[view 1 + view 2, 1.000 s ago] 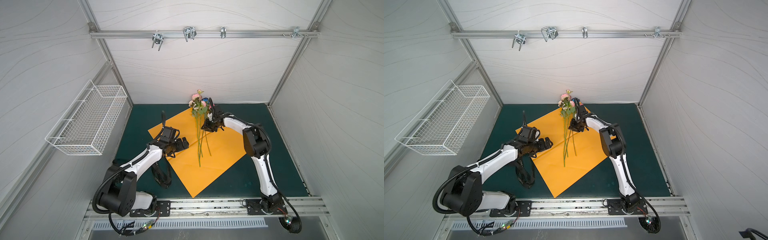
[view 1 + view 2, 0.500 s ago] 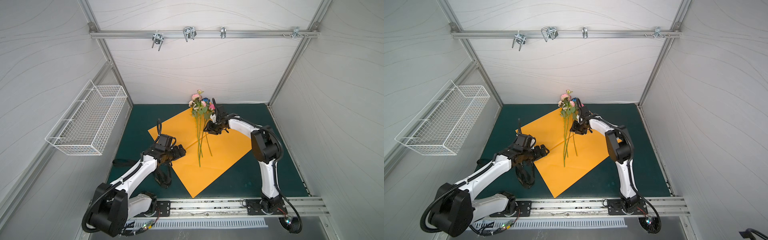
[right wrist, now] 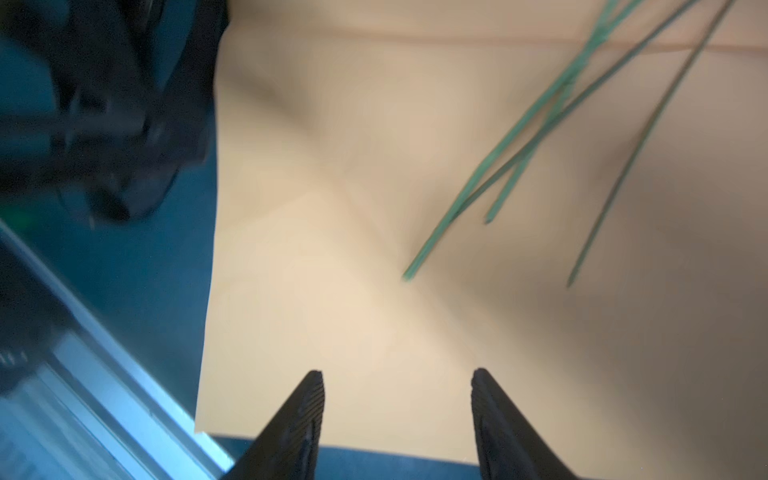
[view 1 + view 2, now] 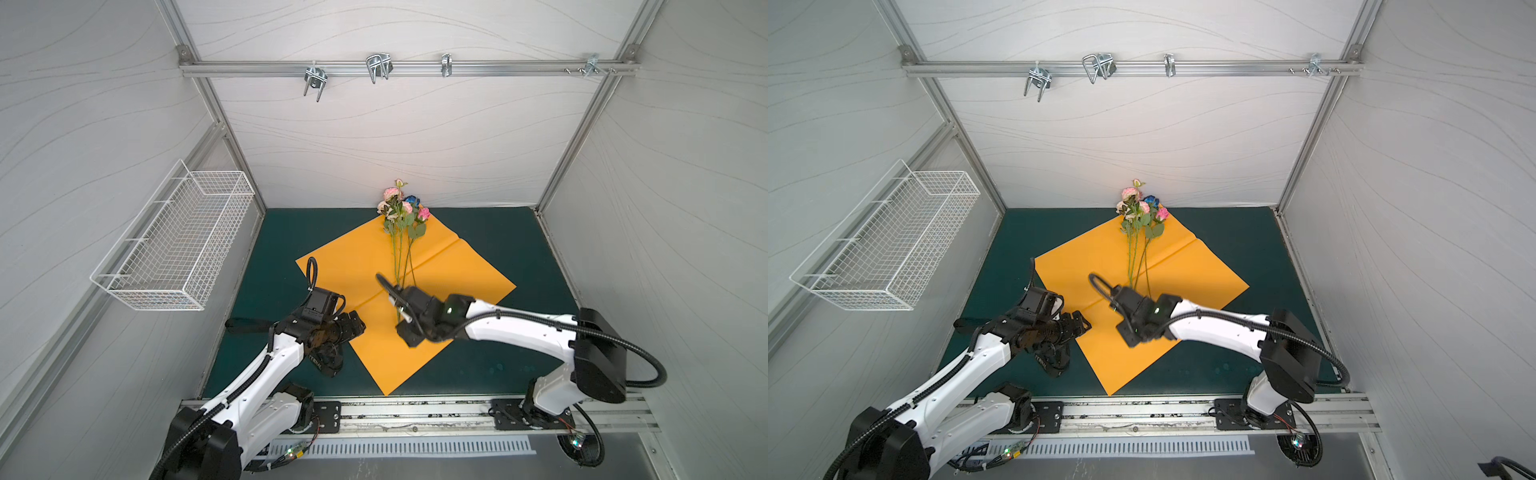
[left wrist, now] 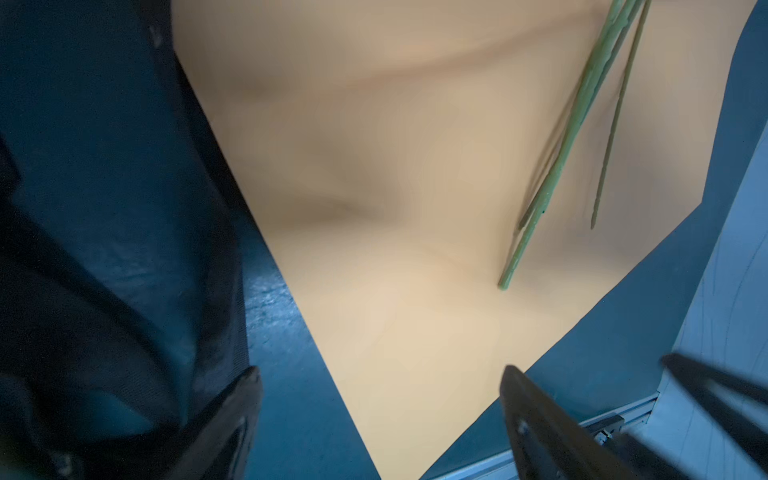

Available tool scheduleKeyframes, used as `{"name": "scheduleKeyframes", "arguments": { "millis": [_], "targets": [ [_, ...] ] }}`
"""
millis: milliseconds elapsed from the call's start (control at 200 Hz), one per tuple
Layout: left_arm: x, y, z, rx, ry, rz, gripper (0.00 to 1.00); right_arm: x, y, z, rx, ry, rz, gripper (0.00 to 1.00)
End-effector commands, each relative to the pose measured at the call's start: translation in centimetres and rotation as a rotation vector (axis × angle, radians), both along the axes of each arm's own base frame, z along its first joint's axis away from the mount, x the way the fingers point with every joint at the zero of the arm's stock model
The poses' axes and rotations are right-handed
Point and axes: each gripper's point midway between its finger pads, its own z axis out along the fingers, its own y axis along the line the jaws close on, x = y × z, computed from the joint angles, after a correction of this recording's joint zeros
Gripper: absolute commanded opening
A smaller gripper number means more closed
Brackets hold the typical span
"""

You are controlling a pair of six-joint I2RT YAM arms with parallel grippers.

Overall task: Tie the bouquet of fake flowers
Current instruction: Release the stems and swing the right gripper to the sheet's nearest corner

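The bouquet of fake flowers point(image 4: 401, 206) point(image 4: 1141, 208) lies on the orange wrapping paper point(image 4: 457, 274) point(image 4: 1196, 270), with its pink, cream and blue blooms at the far corner and its thin green stems point(image 5: 573, 124) point(image 3: 519, 158) running toward the front. My right gripper point(image 4: 405, 337) point(image 4: 1128, 337) point(image 3: 397, 374) hovers over the near half of the paper, just past the stem ends. It is open and holds nothing. At the paper's left edge my left gripper point(image 4: 357, 328) point(image 4: 1083, 326) point(image 5: 380, 370) is wide open and empty.
A black ribbon with white lettering point(image 4: 322, 363) point(image 4: 1044, 362) lies on the dark green mat point(image 4: 519, 249) under the left arm. A white wire basket point(image 4: 174, 245) hangs on the left wall. Metal hooks point(image 4: 376, 68) hang from the rail on the back wall.
My right gripper has drawn back from beside the blooms to the near stem ends, and its jaws have widened. The left gripper has slid toward the front. The bouquet has stayed put.
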Motion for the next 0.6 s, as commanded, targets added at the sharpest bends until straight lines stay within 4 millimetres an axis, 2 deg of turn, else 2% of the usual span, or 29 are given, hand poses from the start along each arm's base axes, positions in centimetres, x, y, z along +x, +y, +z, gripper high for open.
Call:
{"name": "scheduleKeyframes", "arguments": {
  "millis": [0, 145, 310, 430, 595],
  "targets": [
    [0.0, 0.5, 0.5, 0.037, -0.012, -0.002, 0.91, -1.5, -2.3, 0.0, -0.189, -0.228, 0.054, 0.59],
    [1.1, 1.3, 1.2, 0.075, -0.07, 0.035, 0.93, -6.5, 0.6, -0.7, -0.22, -0.313, 0.199, 0.59],
    [2.1, 3.3, 1.9, 0.158, -0.132, 0.122, 0.95, -10.7, 2.9, -3.2, -0.279, -0.338, 0.305, 0.59],
    [2.3, 3.7, 2.1, 0.174, -0.143, 0.138, 0.96, -11.9, 3.4, -4.4, -0.288, -0.328, 0.318, 0.59],
    [2.3, 3.9, 1.9, 0.181, -0.148, 0.152, 0.96, -12.3, 3.7, -5.4, -0.302, -0.317, 0.337, 0.59]
  ]
}}
